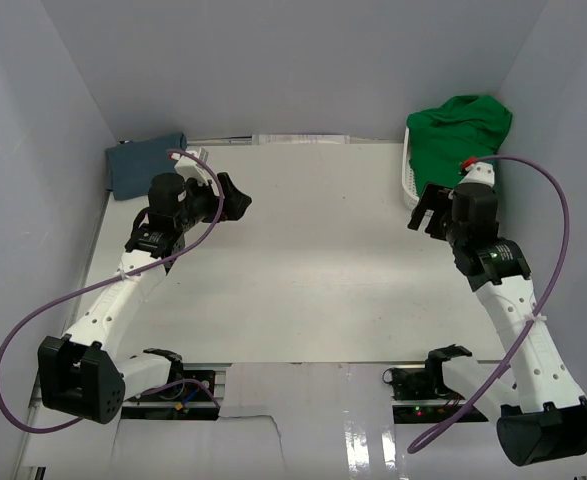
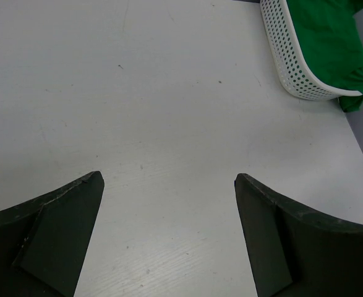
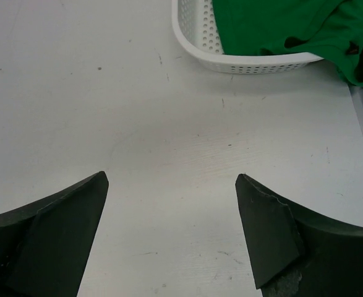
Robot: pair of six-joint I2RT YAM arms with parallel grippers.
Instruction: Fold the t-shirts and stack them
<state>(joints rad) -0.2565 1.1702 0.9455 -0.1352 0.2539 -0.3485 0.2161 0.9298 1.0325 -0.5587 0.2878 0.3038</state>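
At 2 o'clock overhead, the bright green cloth t-shirt [image 1: 460,130] hides the inside of the white perforated plastic basket [image 1: 410,175], whose near end the right end effector [image 1: 428,218] covers. Both wrist views crop basket and shirt at 1 o'clock.

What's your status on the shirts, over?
Left gripper, right gripper open, empty. Green t-shirt heaped in white basket, far right. Blue t-shirt far left corner. Nothing blocking the basket.

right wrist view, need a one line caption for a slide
Open right end effector hovers over the white table, facing a white lattice basket holding a crumpled green t-shirt.
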